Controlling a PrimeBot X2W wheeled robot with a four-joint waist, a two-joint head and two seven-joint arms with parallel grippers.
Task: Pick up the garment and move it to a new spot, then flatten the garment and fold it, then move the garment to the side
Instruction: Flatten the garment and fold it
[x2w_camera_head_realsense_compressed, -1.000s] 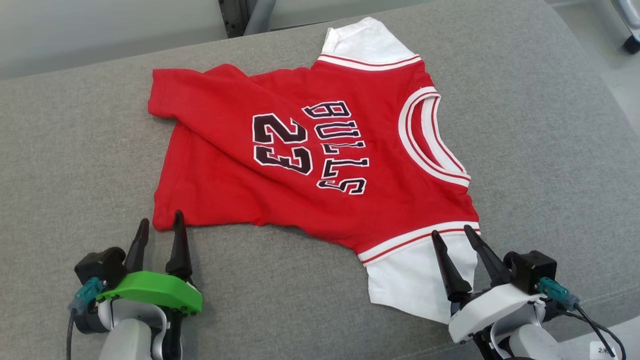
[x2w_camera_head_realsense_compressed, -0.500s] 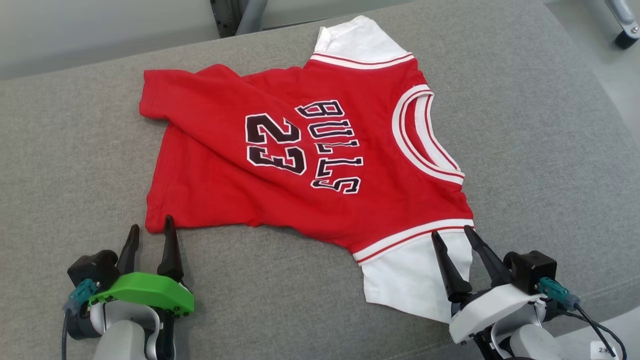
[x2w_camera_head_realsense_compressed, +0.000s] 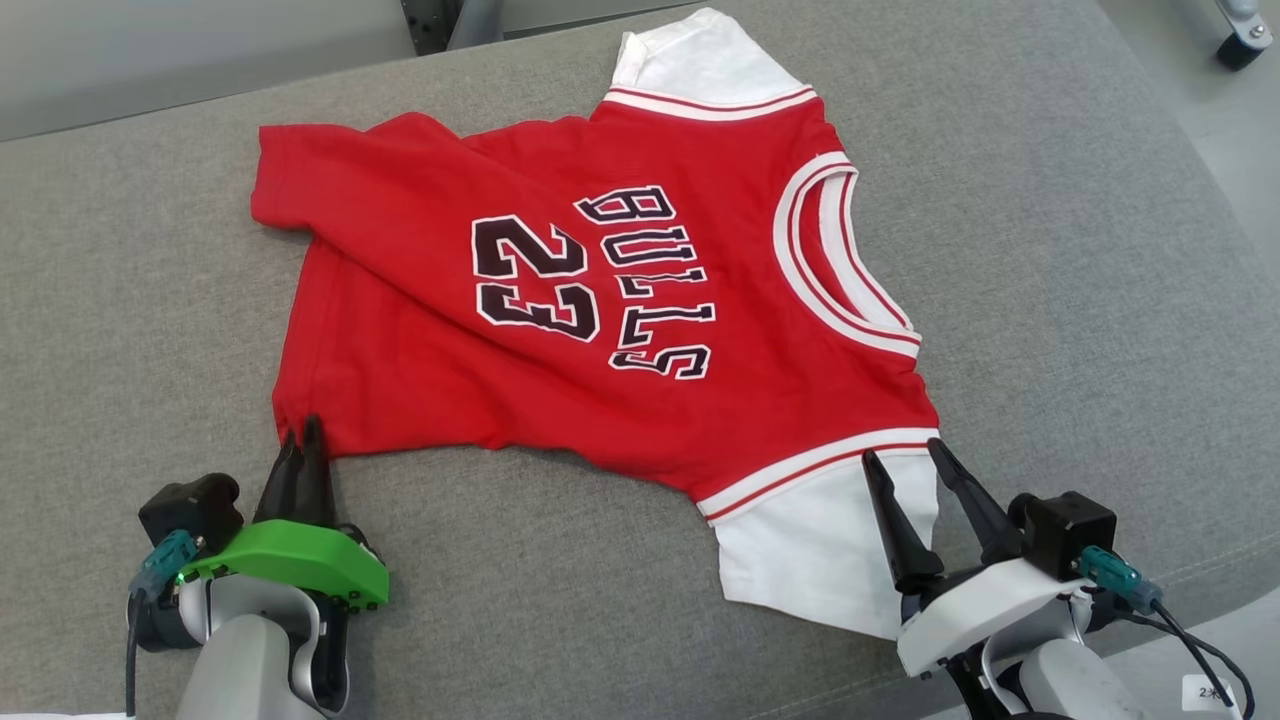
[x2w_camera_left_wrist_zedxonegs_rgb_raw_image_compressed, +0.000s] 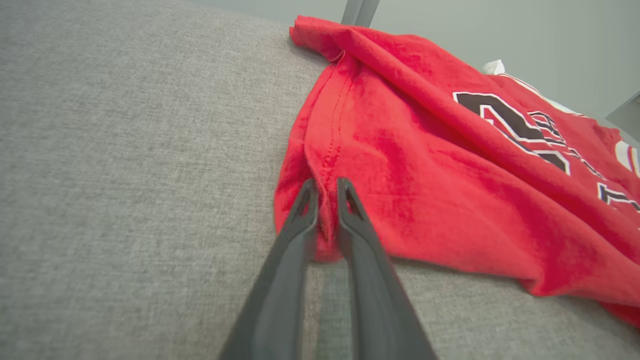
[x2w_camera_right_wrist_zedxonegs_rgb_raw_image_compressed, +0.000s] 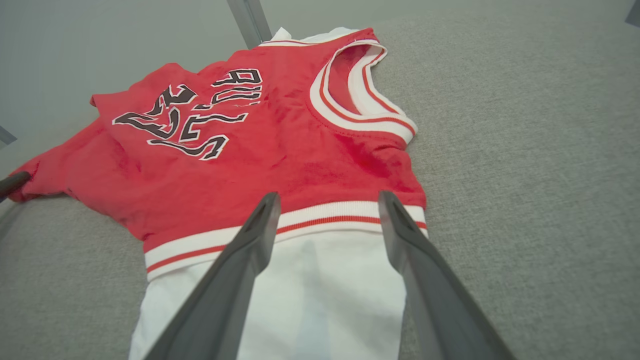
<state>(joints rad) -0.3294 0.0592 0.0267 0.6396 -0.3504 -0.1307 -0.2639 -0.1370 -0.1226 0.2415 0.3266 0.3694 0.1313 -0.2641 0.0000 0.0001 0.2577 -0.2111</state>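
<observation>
The garment (x2w_camera_head_realsense_compressed: 600, 350) is a red jersey with "BULLS 23" in black and white sleeves, lying mostly flat on the grey cushion, collar to the right. My left gripper (x2w_camera_head_realsense_compressed: 300, 435) is at its near-left hem corner. In the left wrist view the fingers (x2w_camera_left_wrist_zedxonegs_rgb_raw_image_compressed: 300, 220) pinch a ridge of red cloth (x2w_camera_left_wrist_zedxonegs_rgb_raw_image_compressed: 425, 190), so the left gripper (x2w_camera_left_wrist_zedxonegs_rgb_raw_image_compressed: 327, 187) is shut on the garment. My right gripper (x2w_camera_head_realsense_compressed: 905, 455) stands open over the near white sleeve (x2w_camera_head_realsense_compressed: 800, 540). In the right wrist view the right gripper (x2w_camera_right_wrist_zedxonegs_rgb_raw_image_compressed: 330, 200) has its tips spread at the striped cuff of the garment (x2w_camera_right_wrist_zedxonegs_rgb_raw_image_compressed: 250, 150).
The grey fabric cushion (x2w_camera_head_realsense_compressed: 1100, 300) spreads wide on every side of the jersey. Its rounded edge drops off at the lower right. A dark metal post (x2w_camera_head_realsense_compressed: 430, 20) stands behind it, and a caster wheel (x2w_camera_head_realsense_compressed: 1240, 45) sits on the floor at the top right.
My left gripper's fingers have closed together on the jersey's near-left hem corner. The right gripper stays open over the sleeve. The head camera has shifted slightly.
</observation>
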